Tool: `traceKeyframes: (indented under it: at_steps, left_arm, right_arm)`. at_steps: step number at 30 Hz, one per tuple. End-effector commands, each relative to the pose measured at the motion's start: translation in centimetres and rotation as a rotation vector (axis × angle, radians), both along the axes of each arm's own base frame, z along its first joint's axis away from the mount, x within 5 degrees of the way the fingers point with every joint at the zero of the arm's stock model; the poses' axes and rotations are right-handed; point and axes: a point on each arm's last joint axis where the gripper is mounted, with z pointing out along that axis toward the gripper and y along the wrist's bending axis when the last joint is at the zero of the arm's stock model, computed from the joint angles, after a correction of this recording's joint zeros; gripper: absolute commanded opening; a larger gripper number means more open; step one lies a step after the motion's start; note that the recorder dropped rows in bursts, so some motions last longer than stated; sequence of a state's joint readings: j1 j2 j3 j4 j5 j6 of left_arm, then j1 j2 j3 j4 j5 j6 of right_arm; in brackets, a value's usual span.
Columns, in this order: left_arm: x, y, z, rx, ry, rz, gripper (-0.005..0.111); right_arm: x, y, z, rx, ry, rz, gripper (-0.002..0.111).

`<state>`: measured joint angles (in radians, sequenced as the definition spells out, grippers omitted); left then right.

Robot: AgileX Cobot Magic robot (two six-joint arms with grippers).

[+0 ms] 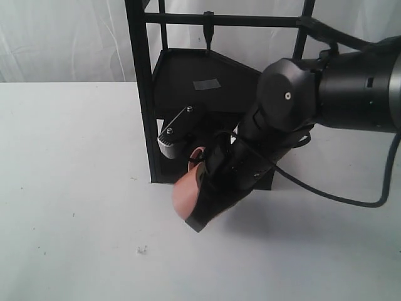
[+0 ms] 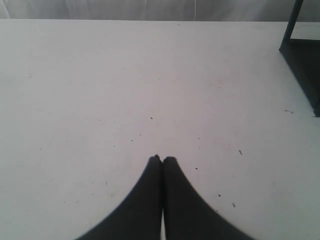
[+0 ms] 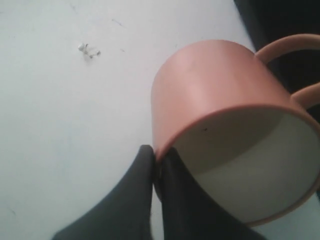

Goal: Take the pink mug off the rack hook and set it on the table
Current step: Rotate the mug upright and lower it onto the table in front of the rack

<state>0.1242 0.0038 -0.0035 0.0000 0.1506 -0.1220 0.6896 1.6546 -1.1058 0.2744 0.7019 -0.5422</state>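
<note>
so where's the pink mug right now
Near the middle of the exterior view, the pink mug hangs tilted in the right gripper, pinched at its rim, just in front of the rack and low over the table.

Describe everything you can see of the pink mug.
The pink mug is a smooth salmon-pink cylinder, cream-white inside, with a thin loop handle. It hangs tilted, off the rack hook, low over the table before the rack. The right gripper pinches its rim, one finger inside, one outside. The mug does not touch the table.
</note>
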Motion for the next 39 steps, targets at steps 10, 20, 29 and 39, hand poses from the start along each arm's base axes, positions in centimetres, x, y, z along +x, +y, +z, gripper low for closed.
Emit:
traceKeyframes:
  at_steps: [10,20,29,39]
  left_arm:
    - [-0.01,-0.05,-0.09,-0.005,-0.001,-0.007,0.000]
    - [-0.01,-0.05,-0.09,-0.005,-0.001,-0.007,0.000]
    - [-0.01,-0.05,-0.09,-0.005,-0.001,-0.007,0.000]
    - [-0.01,-0.05,-0.09,-0.005,-0.001,-0.007,0.000]
  right_arm:
    - [0.03,0.18,-0.82,-0.015,0.027,0.001,0.000]
    - [-0.02,0.14,-0.85,-0.021,0.031,0.006,0.000]
    - [-0.01,0.14,-0.84,-0.021,0.029,0.007,0.019]
    - [0.17,0.25,-0.76,0.000,0.023,-0.029,0.053]
